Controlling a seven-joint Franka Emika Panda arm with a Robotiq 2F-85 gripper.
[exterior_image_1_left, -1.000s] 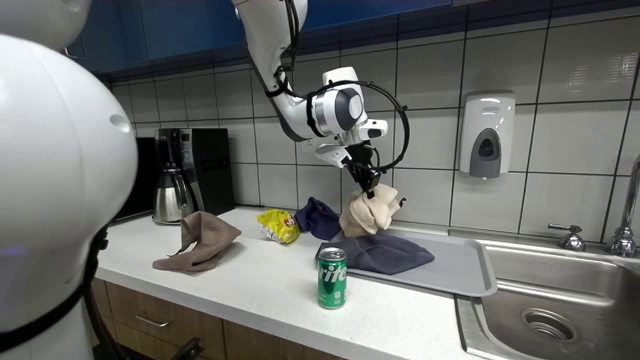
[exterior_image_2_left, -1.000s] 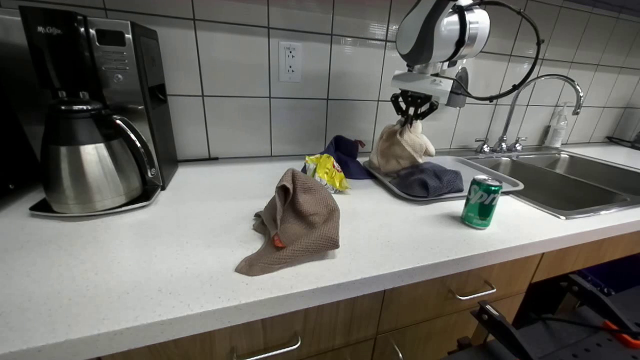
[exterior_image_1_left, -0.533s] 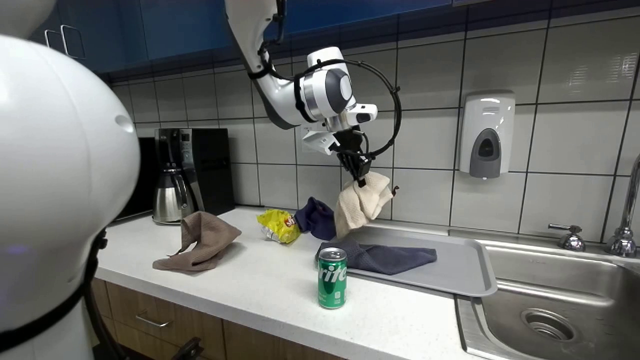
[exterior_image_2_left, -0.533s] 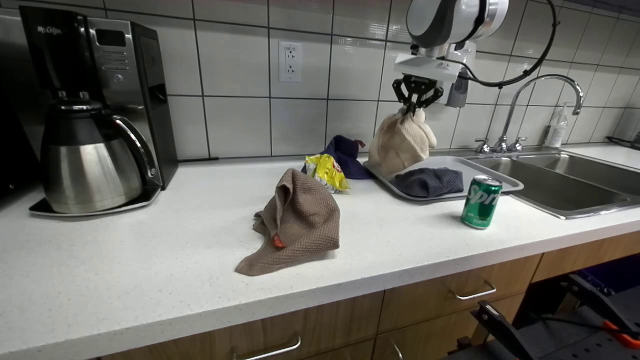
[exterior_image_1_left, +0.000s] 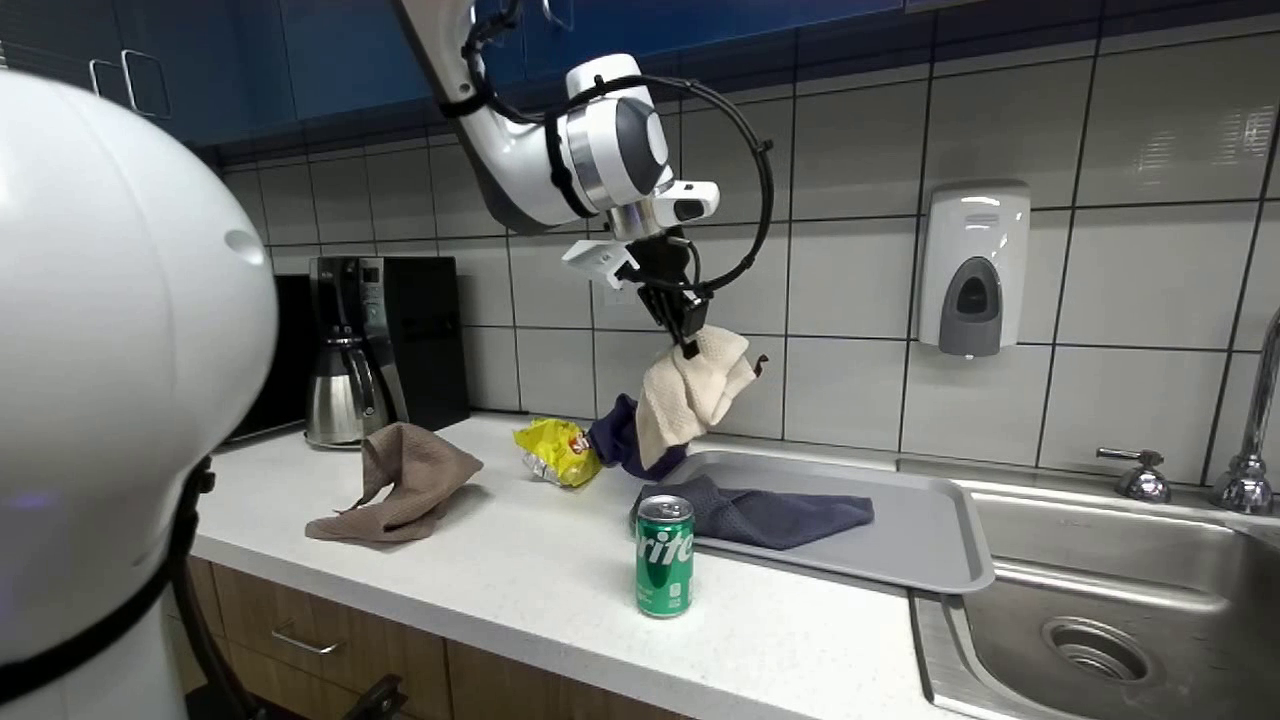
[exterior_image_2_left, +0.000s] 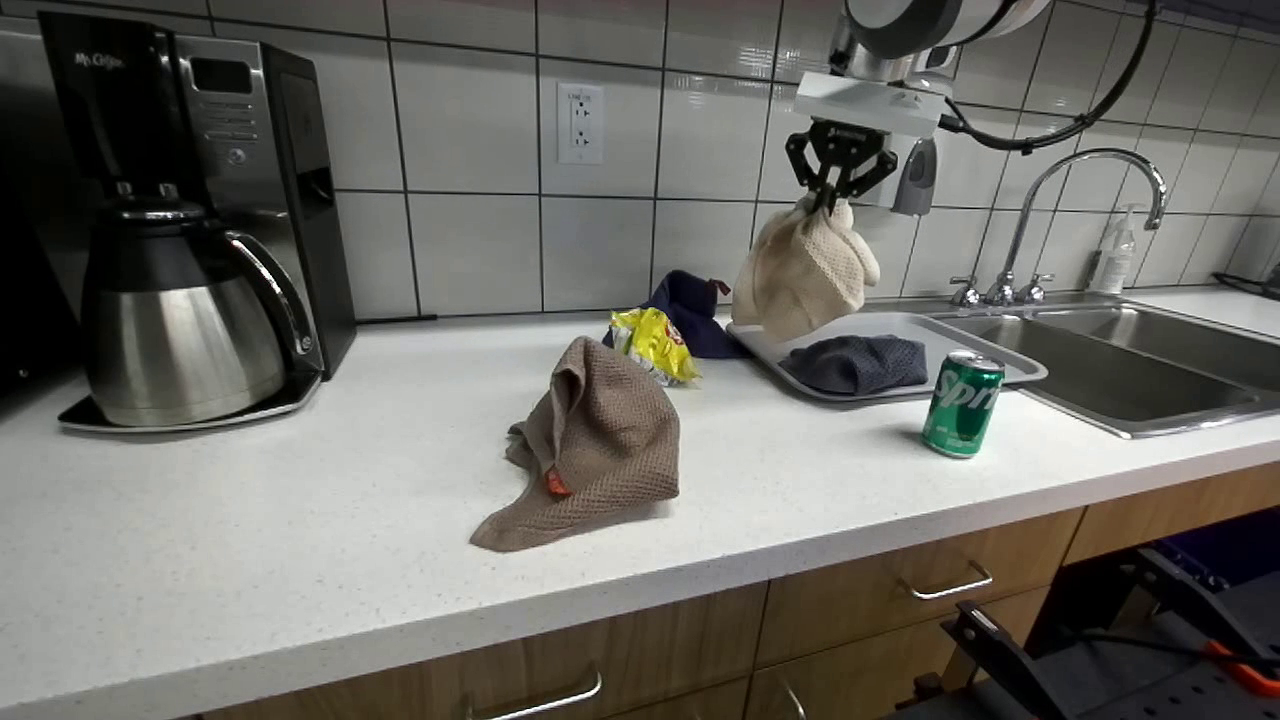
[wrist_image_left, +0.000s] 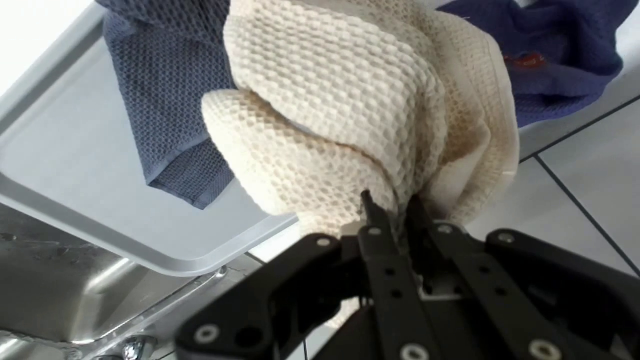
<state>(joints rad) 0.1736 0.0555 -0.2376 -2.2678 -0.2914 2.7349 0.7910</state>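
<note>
My gripper (wrist_image_left: 392, 204) is shut on a cream waffle-weave cloth (wrist_image_left: 330, 85), pinched in a bunch between the black fingers. The cloth (exterior_image_1_left: 690, 395) hangs in folds below the gripper (exterior_image_1_left: 690, 348), beside the wall. In an exterior view the cloth (exterior_image_2_left: 805, 270) covers part of the grey tray (exterior_image_2_left: 968, 348) behind it. A slate-blue cloth (exterior_image_1_left: 765, 512) lies folded on the tray (exterior_image_1_left: 910, 545). Close by the tray's end is a crumpled navy cloth (wrist_image_left: 560, 70), partly hidden behind the cream cloth in an exterior view.
A yellow snack bag (exterior_image_2_left: 655, 345) touches the navy cloth. A crumpled brown cloth (exterior_image_2_left: 615, 440) lies on the counter, and a green soda can (exterior_image_1_left: 664, 560) stands upright before the tray. The steel sink (exterior_image_1_left: 1090, 600), a wall soap dispenser (exterior_image_1_left: 975, 270) and a coffee maker (exterior_image_2_left: 255, 180) are around.
My gripper has risen with the cream cloth, lifting it off the tray area. In an exterior view it has also moved left, towards the navy cloth. The slate-blue cloth has flattened slightly.
</note>
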